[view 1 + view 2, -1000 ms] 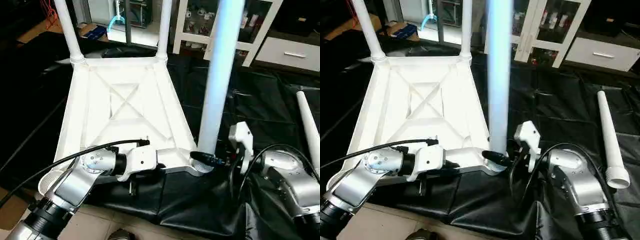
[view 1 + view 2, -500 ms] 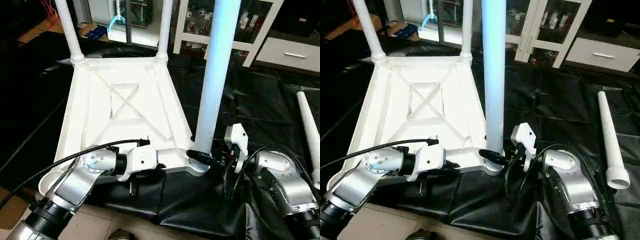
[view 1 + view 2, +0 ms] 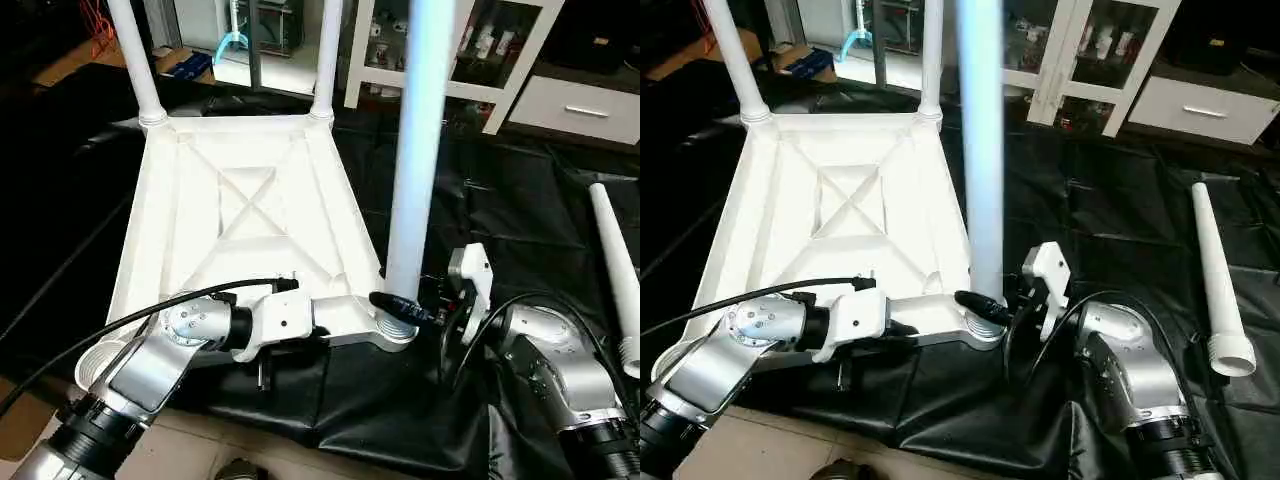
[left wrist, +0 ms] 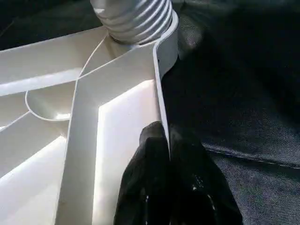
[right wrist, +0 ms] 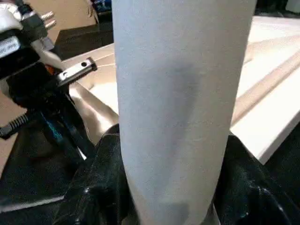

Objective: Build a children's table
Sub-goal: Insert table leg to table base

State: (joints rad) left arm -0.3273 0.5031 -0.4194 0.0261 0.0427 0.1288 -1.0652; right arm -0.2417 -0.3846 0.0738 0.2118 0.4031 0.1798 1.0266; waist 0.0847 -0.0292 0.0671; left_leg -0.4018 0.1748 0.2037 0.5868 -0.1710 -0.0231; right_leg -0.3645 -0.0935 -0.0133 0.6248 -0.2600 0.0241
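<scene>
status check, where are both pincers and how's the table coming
Left pincer shut on rim of white ribbed plastic tabletop. Right pincer gripping third white tube leg, upright at near corner socket. Fourth white leg lying on black sheet, nothing blocking.

We see the table top [image 3: 240,215] as smooth white plastic, slightly glossy on its ribs. The legs [image 3: 983,150] look like smooth matt white plastic tube. Black sheet [image 3: 500,230] is crinkled and shiny. Forearms [image 3: 1130,375] are brushed silver metal; hand fingers [image 4: 187,187] glossy black.
</scene>
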